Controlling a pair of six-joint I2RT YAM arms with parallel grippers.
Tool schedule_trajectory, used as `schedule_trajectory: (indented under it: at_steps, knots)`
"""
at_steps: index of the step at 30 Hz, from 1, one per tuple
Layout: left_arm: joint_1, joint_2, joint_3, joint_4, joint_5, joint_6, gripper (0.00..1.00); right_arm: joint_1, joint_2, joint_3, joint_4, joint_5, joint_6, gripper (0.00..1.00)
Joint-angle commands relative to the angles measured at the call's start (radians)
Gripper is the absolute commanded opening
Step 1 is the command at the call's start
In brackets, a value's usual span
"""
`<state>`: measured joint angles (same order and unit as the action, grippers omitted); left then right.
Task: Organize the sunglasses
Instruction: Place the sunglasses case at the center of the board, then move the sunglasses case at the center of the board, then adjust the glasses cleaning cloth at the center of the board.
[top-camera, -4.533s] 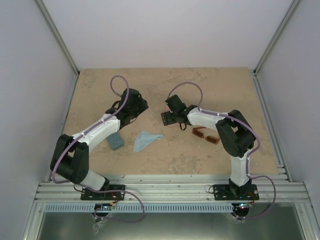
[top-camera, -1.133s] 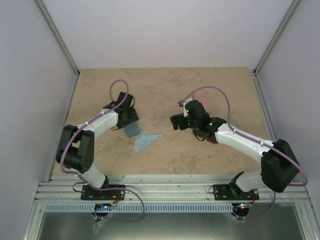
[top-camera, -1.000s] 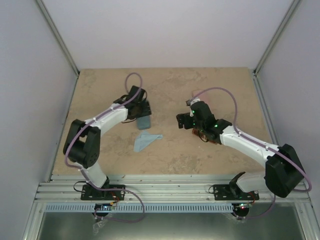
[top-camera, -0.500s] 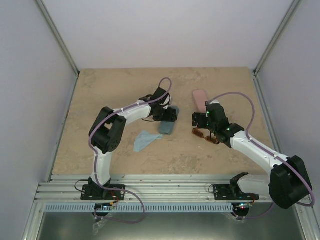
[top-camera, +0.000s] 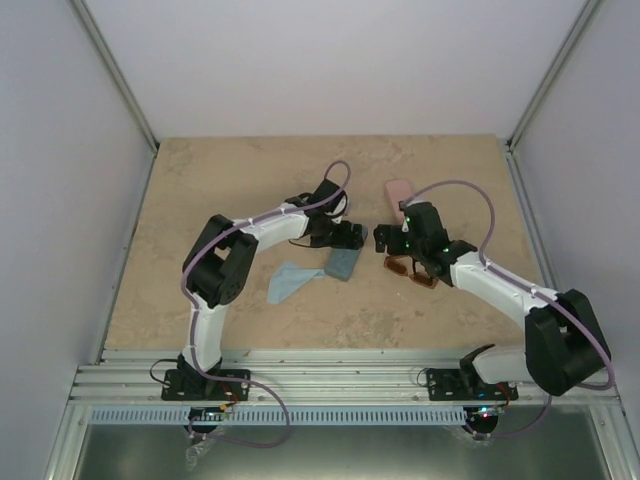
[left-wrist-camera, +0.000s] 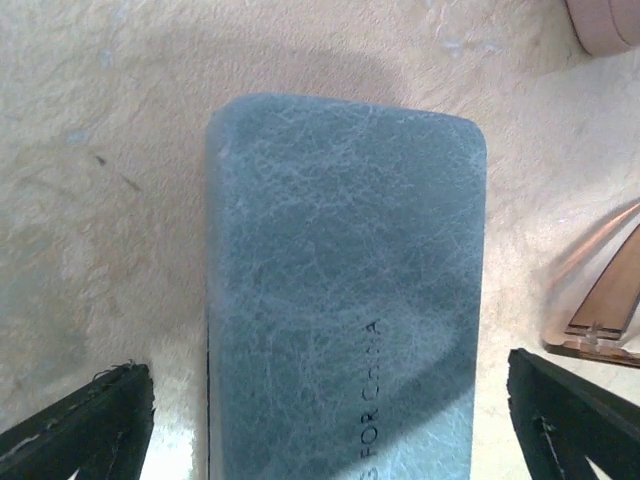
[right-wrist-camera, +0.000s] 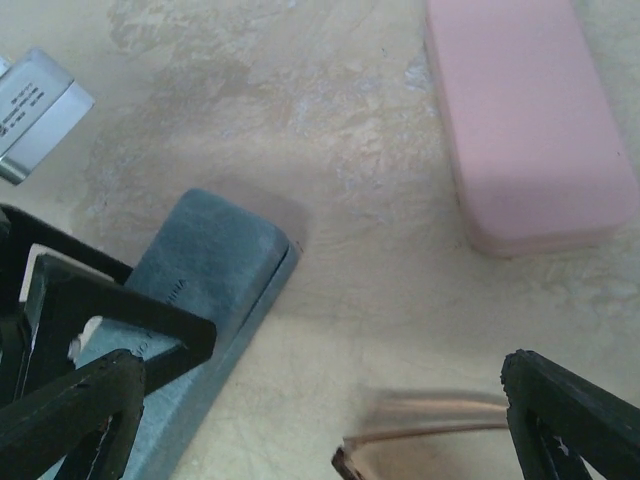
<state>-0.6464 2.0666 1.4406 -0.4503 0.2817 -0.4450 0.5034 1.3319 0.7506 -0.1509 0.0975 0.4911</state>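
Swinging across from the left, the left gripper (left-wrist-camera: 322, 400) has brought the blue case (left-wrist-camera: 340, 290) to the middle of the table (top-camera: 450, 160). Its fingers now stand spread on either side of the case, not touching it. The right gripper (right-wrist-camera: 320, 380) hangs wide apart too, with nothing between its fingers. The brown sunglasses (top-camera: 412, 270) lie flat just under it, close beside the blue case. I can't see the black wire pair anywhere.

It's crowded there. The two grippers sit nearly nose to nose, so I'd worry that a reach for the sunglasses clips the other arm or shoves the case. The pink case (right-wrist-camera: 530, 130) lies just beyond, and a pale cloth (top-camera: 290, 280) to the left.
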Motion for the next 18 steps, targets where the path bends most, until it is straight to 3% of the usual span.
schedule_trajectory:
  at_steps: [1, 4, 11, 18]
  knots:
    - [-0.001, -0.084, -0.031, -0.019, 0.005, -0.028, 0.98, -0.011, 0.036, 0.053, 0.048, -0.010, -0.019, 0.98]
    - [0.000, -0.157, -0.108, 0.017, -0.026, -0.089, 0.93, -0.023, 0.080, 0.074, 0.072, -0.023, -0.028, 0.97]
    - [0.001, -0.330, -0.356, 0.091, -0.029, -0.230, 0.66, -0.023, 0.297, 0.245, 0.025, -0.052, -0.106, 0.91]
    - [0.001, -0.427, -0.527, 0.118, 0.087, -0.245, 0.63, -0.023, 0.532, 0.451, -0.036, 0.001, -0.153, 0.90]
